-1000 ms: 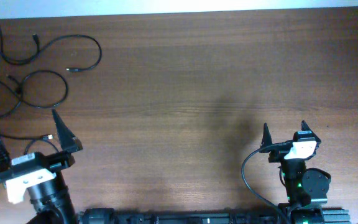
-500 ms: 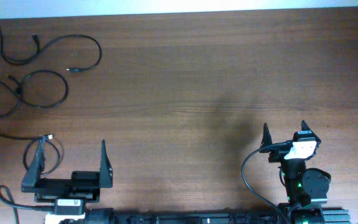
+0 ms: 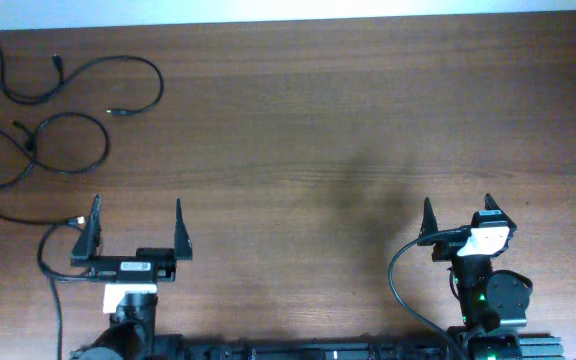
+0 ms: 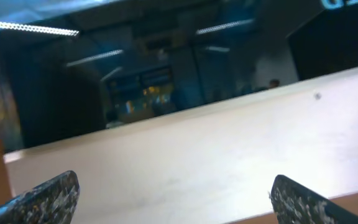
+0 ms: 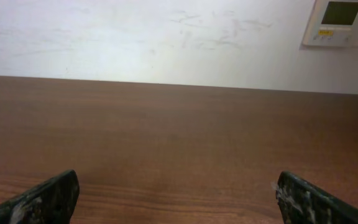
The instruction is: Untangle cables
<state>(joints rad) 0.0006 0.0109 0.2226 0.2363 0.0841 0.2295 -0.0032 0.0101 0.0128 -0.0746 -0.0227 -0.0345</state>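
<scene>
Several thin black cables lie at the far left of the wooden table in the overhead view. One cable [image 3: 88,68] curves along the top left. A second cable [image 3: 43,150] makes two loops below it. A third cable [image 3: 18,218] runs along the left edge with a small plug end near my left gripper. My left gripper [image 3: 136,218] is open and empty at the near left, just right of that plug. Its wrist view [image 4: 173,196] shows only a wall and dark window. My right gripper [image 3: 458,215] is open and empty at the near right, over bare wood [image 5: 176,193].
The table's far edge [image 3: 288,15] meets a white wall. A wall thermostat panel [image 5: 344,22] shows at the upper right of the right wrist view. Thick black robot wires curl beside each arm base.
My left arm swung from the left edge toward the middle and moved down, now pointing straight at the far side. The right arm and cables have not moved.
</scene>
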